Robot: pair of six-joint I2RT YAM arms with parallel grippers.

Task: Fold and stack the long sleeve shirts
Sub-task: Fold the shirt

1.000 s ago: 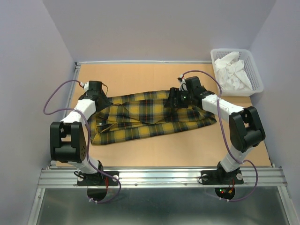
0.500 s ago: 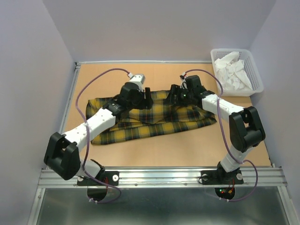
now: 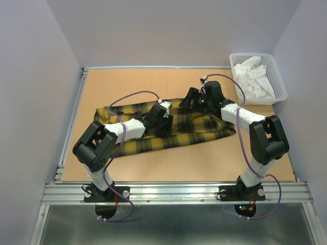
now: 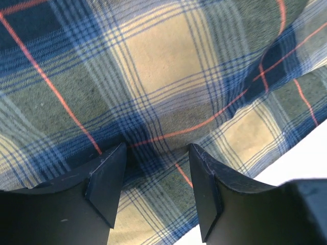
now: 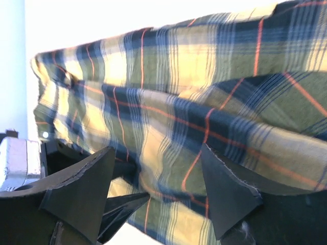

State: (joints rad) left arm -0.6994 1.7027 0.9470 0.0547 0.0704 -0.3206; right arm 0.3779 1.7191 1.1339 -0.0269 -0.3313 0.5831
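Count: 1 shirt (image 3: pixel 199 127), 1 basket (image 3: pixel 265 102), 2 grippers: left gripper (image 4: pixel 156 153), right gripper (image 5: pixel 157 150). White pieces (image 3: pixel 255 76) in basket: too jumbled to count.

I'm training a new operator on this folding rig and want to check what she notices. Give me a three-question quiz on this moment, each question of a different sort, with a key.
1. Multiple choice: what lies directly under the left pincer? A) plaid cloth B) bare wood C) white plastic mesh
2. True or false: the right pincer has its fingers shut tight together.
3. Fill the gap: the white basket sits at the far ___ corner of the table.

Key
1. A: it is over the plaid shirt.
2. False: the fingers stand apart.
3. right
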